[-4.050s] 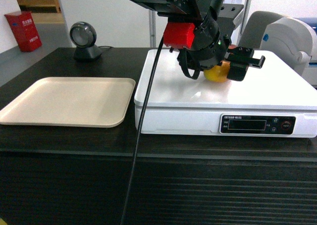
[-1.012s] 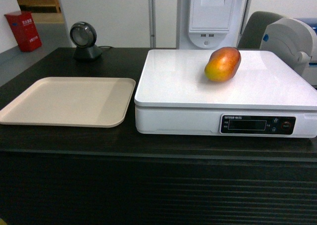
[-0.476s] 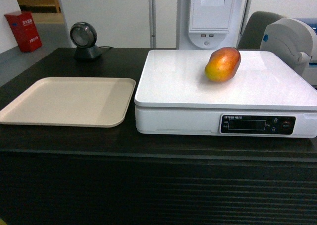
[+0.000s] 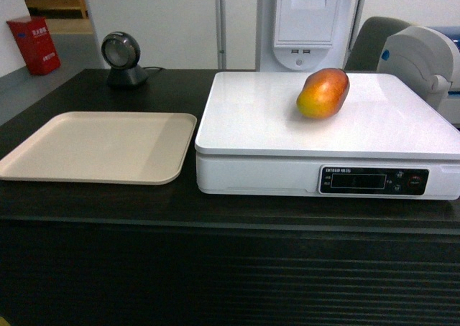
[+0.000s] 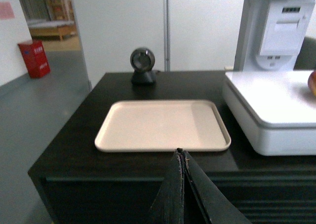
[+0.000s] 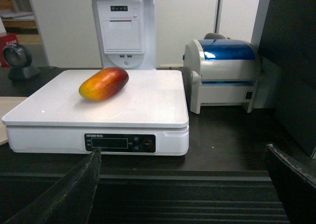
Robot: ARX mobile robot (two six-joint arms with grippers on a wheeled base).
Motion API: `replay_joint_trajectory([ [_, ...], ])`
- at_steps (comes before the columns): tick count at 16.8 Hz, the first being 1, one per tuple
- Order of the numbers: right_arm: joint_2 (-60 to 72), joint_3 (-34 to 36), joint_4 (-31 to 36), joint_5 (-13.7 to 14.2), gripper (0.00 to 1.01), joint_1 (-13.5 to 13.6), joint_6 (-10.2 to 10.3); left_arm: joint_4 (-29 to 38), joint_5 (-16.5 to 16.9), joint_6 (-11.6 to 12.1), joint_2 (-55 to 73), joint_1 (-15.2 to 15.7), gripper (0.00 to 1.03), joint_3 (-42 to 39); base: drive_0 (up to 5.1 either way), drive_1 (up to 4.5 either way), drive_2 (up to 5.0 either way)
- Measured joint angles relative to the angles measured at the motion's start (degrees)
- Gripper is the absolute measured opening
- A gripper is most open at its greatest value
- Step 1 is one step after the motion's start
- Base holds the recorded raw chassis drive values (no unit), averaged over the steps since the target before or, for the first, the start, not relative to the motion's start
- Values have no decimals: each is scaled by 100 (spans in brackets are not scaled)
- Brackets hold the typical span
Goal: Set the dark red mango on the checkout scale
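Note:
The dark red mango (image 4: 324, 92) lies on the white scale (image 4: 259, 125), right of the platform's middle, on the dark checkout counter (image 4: 93, 204). The right wrist view shows the mango (image 6: 103, 84) resting free on the scale (image 6: 148, 105), red end to the right. Neither arm shows in the head view. My right gripper (image 6: 182, 184) is open, low in front of the counter's ribbed face, with nothing between its fingers. My left gripper (image 5: 181, 157) is shut on nothing, its tips pressed together before the counter edge near the tray.
A beige tray (image 4: 97, 146) lies left of the scale. A round black scanner (image 4: 125, 59) stands at the back left. A white receipt terminal (image 4: 307, 24) rises behind the scale. A white and blue printer (image 6: 224, 73) sits to the right.
Four seconds ago my left arm hung over the scale with its gripper around the mango. It has since pulled out of the head view, leaving the mango lying free. Nothing in the head view moved in the last second.

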State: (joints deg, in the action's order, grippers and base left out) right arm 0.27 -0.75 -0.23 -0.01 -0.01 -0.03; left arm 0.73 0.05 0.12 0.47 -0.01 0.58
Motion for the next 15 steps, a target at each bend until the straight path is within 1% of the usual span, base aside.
replay_joint_trajectory([
  [4, 0, 0, 2, -2, 98, 0, 0, -101, -7, -4, 9, 0, 2, 0, 0, 0, 0],
  [5, 0, 0, 2, -2, 98, 0, 0, -96, -9, -11, 9, 0, 7, 0, 0, 0, 0],
  [7, 0, 0, 2, -2, 98, 0, 0, -94, -9, -11, 9, 0, 27, 0, 0, 0, 0],
  [9, 0, 0, 2, -2, 98, 0, 0, -94, -9, -11, 9, 0, 36, 0, 0, 0, 0],
  [10, 0, 0, 2, -2, 98, 0, 0, -94, -9, -11, 9, 0, 45, 0, 0, 0, 0],
  [11, 0, 0, 2, -2, 98, 0, 0, -94, -9, -11, 9, 0, 59, 0, 0, 0, 0],
  [12, 0, 0, 2, -2, 98, 0, 0, -94, -9, -11, 9, 0, 77, 0, 0, 0, 0],
  [14, 0, 0, 2, -2, 98, 0, 0, -94, -9, -7, 9, 0, 100, 0, 0, 0, 0],
  [15, 0, 0, 2, -2, 98, 0, 0, -94, -9, -11, 9, 0, 97, 0, 0, 0, 0],
])
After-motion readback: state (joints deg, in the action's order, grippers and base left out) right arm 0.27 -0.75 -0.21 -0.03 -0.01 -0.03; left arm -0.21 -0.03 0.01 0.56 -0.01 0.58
